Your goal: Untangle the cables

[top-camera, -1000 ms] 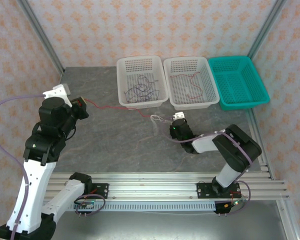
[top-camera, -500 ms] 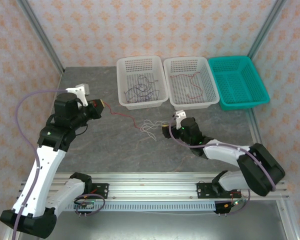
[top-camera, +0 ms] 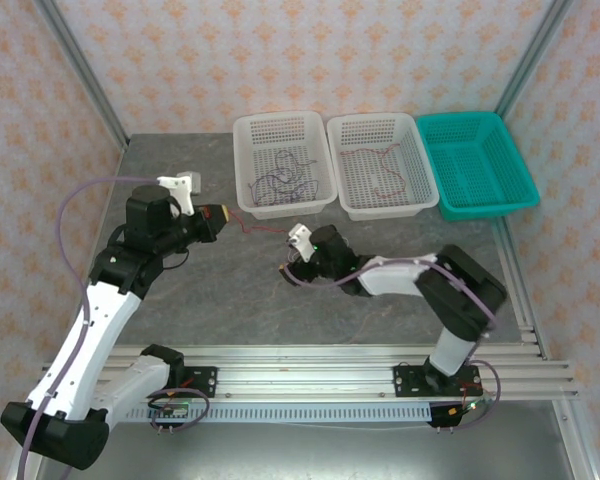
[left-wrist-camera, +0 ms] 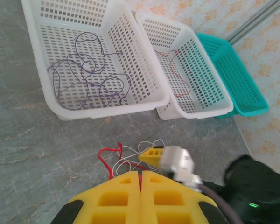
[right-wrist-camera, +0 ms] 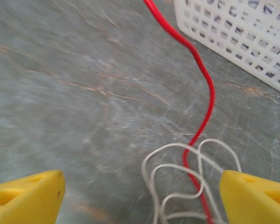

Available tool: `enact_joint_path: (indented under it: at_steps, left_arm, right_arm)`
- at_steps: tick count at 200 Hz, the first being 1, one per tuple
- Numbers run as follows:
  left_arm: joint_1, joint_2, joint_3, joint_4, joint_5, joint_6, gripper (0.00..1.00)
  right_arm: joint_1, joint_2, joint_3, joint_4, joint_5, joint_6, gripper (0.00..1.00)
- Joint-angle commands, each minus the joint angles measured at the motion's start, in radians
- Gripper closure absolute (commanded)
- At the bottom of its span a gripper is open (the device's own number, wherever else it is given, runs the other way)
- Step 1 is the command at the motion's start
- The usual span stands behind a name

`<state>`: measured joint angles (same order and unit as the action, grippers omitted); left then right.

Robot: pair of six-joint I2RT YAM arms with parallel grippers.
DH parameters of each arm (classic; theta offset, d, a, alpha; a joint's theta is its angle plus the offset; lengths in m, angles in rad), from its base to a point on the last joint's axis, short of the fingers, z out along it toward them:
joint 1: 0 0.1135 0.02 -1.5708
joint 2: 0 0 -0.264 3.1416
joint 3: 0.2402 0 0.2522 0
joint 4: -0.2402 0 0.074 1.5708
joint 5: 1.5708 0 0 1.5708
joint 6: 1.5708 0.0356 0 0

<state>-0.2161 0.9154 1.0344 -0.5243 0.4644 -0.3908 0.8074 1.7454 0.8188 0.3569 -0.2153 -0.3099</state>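
My left gripper (left-wrist-camera: 141, 173) (top-camera: 220, 217) is shut on a red cable (left-wrist-camera: 107, 156) (top-camera: 261, 229), which runs slack over the grey table to a small tangle with a white cable (left-wrist-camera: 129, 157). Over that tangle my right gripper (right-wrist-camera: 140, 196) (top-camera: 288, 270) stands open. Between its yellow fingers (right-wrist-camera: 28, 193) lie the white cable's (right-wrist-camera: 175, 184) loops, and the red cable (right-wrist-camera: 206, 93) crosses them. In the left white basket (top-camera: 248, 150) lie dark purple cables (left-wrist-camera: 88, 79). Another red cable (left-wrist-camera: 177, 70) is in the middle white basket (top-camera: 420, 165).
A teal basket (top-camera: 510, 165) stands to the right of the two white ones at the back of the table. The left white basket's wall (right-wrist-camera: 238, 32) is close beyond the tangle. Patterned walls enclose the table on three sides.
My right gripper has opened and swung left over the white loops. My left arm has moved right with the red cable, which now lies slack.
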Motion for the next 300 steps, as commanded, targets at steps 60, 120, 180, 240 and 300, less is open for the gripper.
enact_joint_path:
  at_steps: [60, 120, 180, 240, 300]
  left_arm:
    - [0.001, -0.098, 0.095, -0.234, -0.453, 0.053, 1.0]
    - [0.024, -0.114, 0.136, -0.282, -0.636, 0.079, 1.0]
    - [0.038, -0.135, 0.122, -0.274, -0.59, 0.095, 1.0]
    - [0.037, -0.089, 0.118, -0.198, -0.28, 0.098, 1.0]
    - [0.026, -0.058, 0.092, 0.015, 0.121, 0.045, 1.0]
  right_arm:
    - [-0.023, 0.118, 0.046, -0.174, 0.327, 0.08, 0.8]
    - [-0.144, -0.006, -0.146, -0.081, 0.238, 0.316, 0.82]
    - [-0.258, -0.091, -0.236, -0.032, 0.116, 0.474, 0.82]
    - [-0.242, -0.414, -0.261, -0.106, 0.099, 0.511, 0.31]
    - [-0.081, -0.539, -0.231, 0.119, -0.135, 0.232, 0.25]
